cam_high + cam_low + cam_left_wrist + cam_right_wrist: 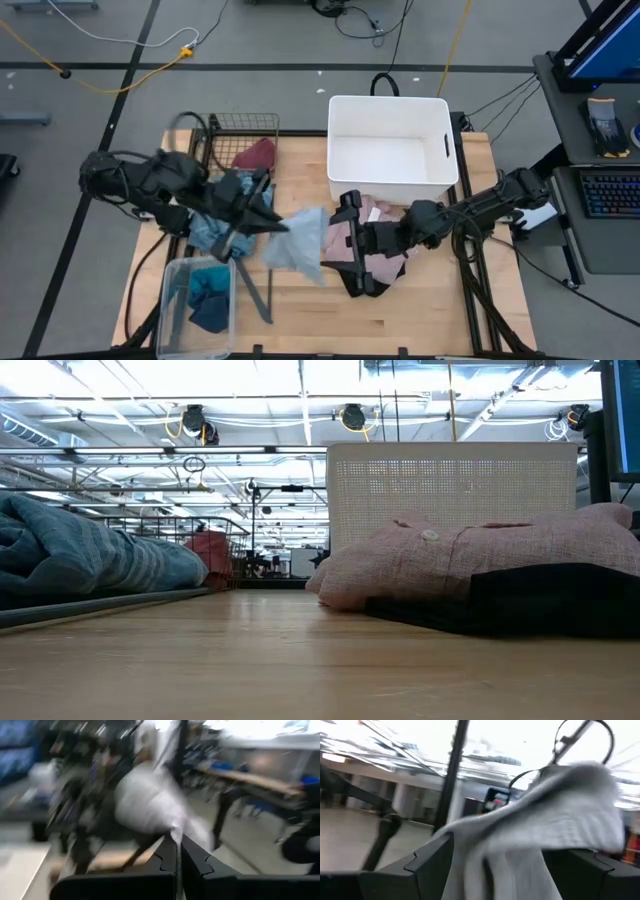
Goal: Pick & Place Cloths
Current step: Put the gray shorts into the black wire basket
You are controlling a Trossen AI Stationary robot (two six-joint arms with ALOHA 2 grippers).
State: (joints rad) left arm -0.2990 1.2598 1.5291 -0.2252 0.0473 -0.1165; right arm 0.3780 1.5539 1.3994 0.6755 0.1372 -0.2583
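Note:
My left gripper is over the table's middle, shut on a grey-blue cloth that trails toward my right gripper. In the right wrist view the right gripper is open, its fingers standing either side of this cloth. A pink shirt and a black piece lie on the table under the right gripper. The blue striped top lies below the left arm. A maroon piece sits in the wire basket. Teal and navy pieces fill a clear bin. My left gripper pinches a thin edge of the grey-blue cloth between its two shut fingers. The cloth is lifted off the table and stretches away from the fingertips toward the right arm. My right gripper: the cloth passes between its open fingers; whether it touches them I cannot tell.
The white tub stands at the table's far edge, right of the wire basket. The clear bin sits at the near left corner. Bare wood lies along the near right side. In the low view the pink shirt lies before the tub.

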